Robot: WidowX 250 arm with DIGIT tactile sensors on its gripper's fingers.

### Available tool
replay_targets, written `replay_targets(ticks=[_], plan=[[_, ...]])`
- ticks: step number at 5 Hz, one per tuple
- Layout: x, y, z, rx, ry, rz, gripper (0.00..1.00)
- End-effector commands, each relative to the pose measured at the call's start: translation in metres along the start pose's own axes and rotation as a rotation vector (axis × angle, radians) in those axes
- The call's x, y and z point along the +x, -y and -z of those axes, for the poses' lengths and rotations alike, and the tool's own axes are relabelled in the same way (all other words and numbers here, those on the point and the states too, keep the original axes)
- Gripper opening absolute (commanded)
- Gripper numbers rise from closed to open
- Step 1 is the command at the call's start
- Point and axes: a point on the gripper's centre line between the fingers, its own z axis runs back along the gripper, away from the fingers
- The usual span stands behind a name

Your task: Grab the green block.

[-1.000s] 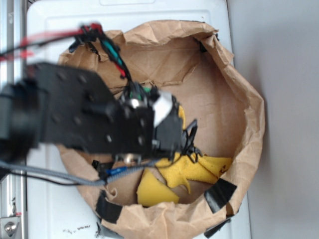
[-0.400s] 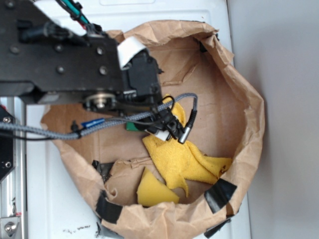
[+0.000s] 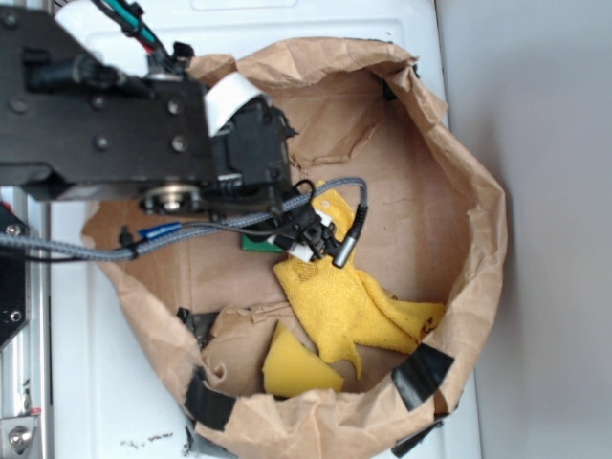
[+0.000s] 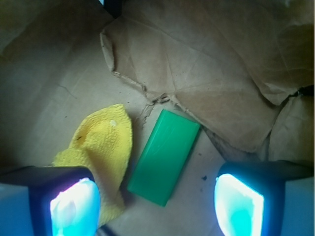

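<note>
The green block (image 4: 165,156) lies flat on the paper bag's floor, angled, just ahead of and between my open jaws. My gripper (image 4: 157,209) is open and empty, with its pads (image 4: 74,206) glowing pale blue at the bottom corners of the wrist view. The yellow cloth (image 4: 103,147) touches the block's left side. In the exterior view the black arm (image 3: 115,124) covers most of the block; only a small green corner (image 3: 256,244) shows beside the cloth (image 3: 339,296).
The brown paper bag (image 3: 469,220) has raised crumpled walls all round. A yellow wedge-shaped sponge piece (image 3: 292,365) lies at the bag's near side. Grey cables (image 3: 229,225) hang under the arm. Black tape strips (image 3: 421,375) mark the rim.
The arm has swung from the bag's middle up toward the upper left, uncovering the cloth, and has shifted slightly further left since the last frame.
</note>
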Motion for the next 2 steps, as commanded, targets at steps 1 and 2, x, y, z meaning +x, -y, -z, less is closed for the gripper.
replay_targets(ticks=[1, 2], plan=[[0.027, -0.0243, 0.0087, -0.041, 0.013, -0.041, 1.0], [0.0214, -0.0169, 0.0166, -0.015, -0.014, 0.005, 1.0]])
